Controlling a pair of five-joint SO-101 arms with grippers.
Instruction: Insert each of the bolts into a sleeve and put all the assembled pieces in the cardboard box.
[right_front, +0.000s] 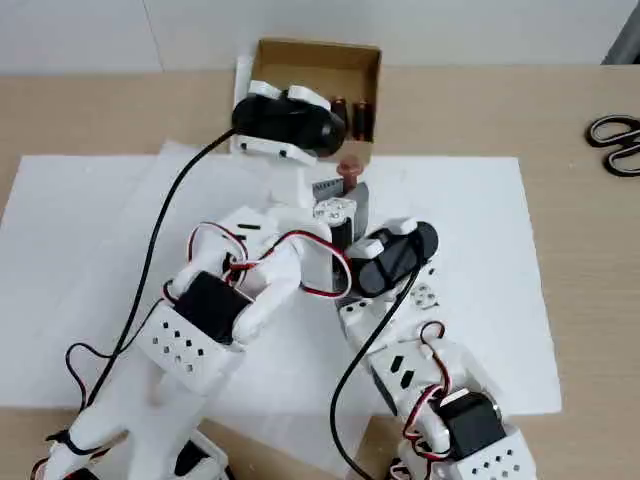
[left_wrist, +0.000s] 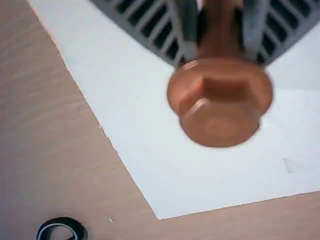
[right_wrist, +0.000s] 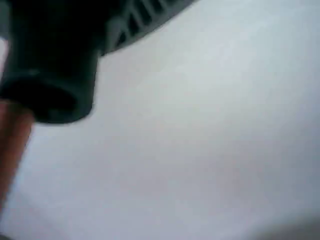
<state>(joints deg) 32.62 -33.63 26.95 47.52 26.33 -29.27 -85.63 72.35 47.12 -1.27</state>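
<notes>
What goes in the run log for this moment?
left end effector: shut on bolt | right end effector: shut on sleeve | bolt end near sleeve mouth | cardboard box: assembled pieces inside

Arm one: left white jointed arm (right_front: 215, 300), stretched forward, wrist turned down. Grey ribbed fingers (left_wrist: 185, 30) of the left gripper (right_front: 345, 188) were clamped on a copper-coloured hex-head bolt (left_wrist: 219, 100). Arm two: right white jointed arm (right_front: 420, 370), angled inward. The right gripper (right_front: 340, 228) was closed round a black cylindrical sleeve (right_wrist: 50, 65), just beside the left gripper.
</notes>
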